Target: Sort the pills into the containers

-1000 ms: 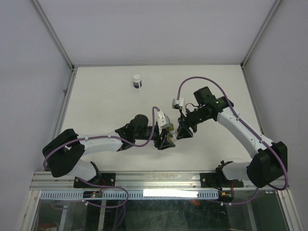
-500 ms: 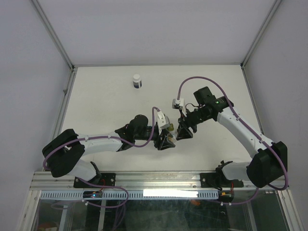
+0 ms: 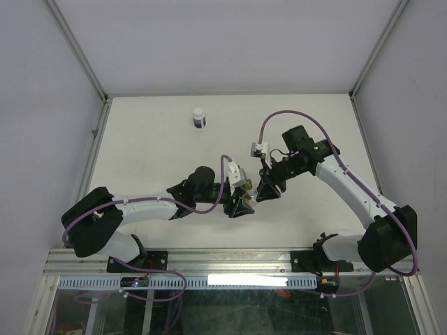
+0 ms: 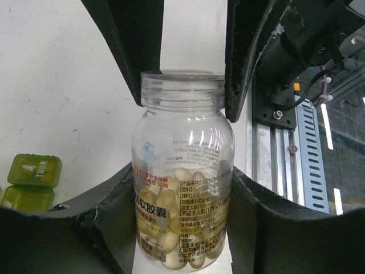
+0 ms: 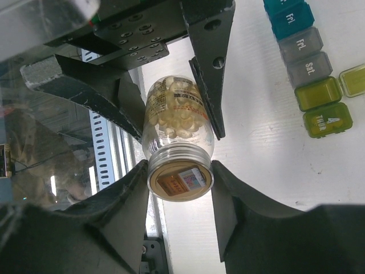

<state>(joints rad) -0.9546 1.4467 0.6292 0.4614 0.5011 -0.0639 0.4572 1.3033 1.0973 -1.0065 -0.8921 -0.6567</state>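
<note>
left gripper (image 4: 182, 194) clamps the body and right gripper (image 5: 179, 171) pinches the cap (image 4: 182, 88) of the bottle (image 4: 182, 148) holding the pills (image 5: 174, 117), above the middle of the desk (image 3: 154, 160) toward its near edge, near the containers (image 5: 311, 74); likely light, rigid, slick plastic, best gripped at the ribbed cap.

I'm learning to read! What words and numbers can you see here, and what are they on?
"Fri." on a teal lid
"Fri." on the grey lid beside it
"Sat." on the next grey lid
"4 THUR" on the yellow-green lid
Chinese print on the pill bottle label: "软胶囊" (soft capsules) in large characters; much of the rest is too small to read.
</note>
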